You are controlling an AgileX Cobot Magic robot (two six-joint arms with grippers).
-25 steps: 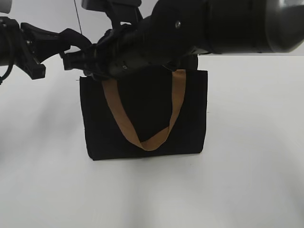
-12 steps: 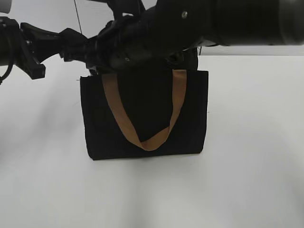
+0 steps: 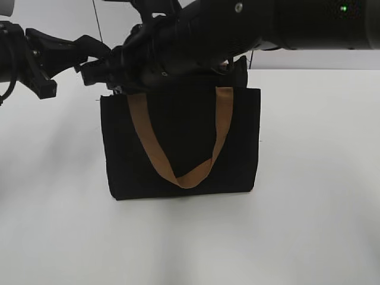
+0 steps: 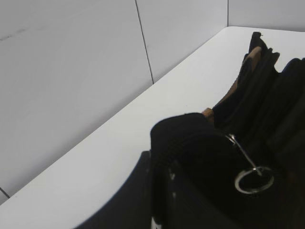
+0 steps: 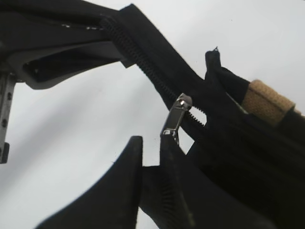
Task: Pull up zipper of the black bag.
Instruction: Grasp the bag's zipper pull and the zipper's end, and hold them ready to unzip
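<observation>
While clamped, fingers together, on the small silver metal zipper pull (image 5: 177, 112), move the right gripper (image 5: 150, 140) only in line with the black zip teeth, never sideways or downward. Seen in the exterior view: rectangular black fabric bag (image 3: 178, 142) upright near the middle of the white table (image 3: 309, 225), tan webbing handle (image 3: 184, 172) drooping down the front face, zipper at the top edge near the bag's left corner, hidden there behind both arms. Left gripper (image 5: 112, 38) apparently closed on the end of the zip tape and stretching it taut; hold that anchor firm as counter-pull. Judging from the right wrist view, closed teeth between left gripper and slider, parted fabric beyond it; so draw the pull away from the left gripper, along the top edge toward the far corner. Go slowly and evenly, tab leaning in the direction of travel, to stop the thin metal slipping out of the fingers. Watch for loose fabric or the second tan handle (image 5: 267, 100) close beside the slider, both likely to snag. Avoid tipping the bag or lifting it off the table.
</observation>
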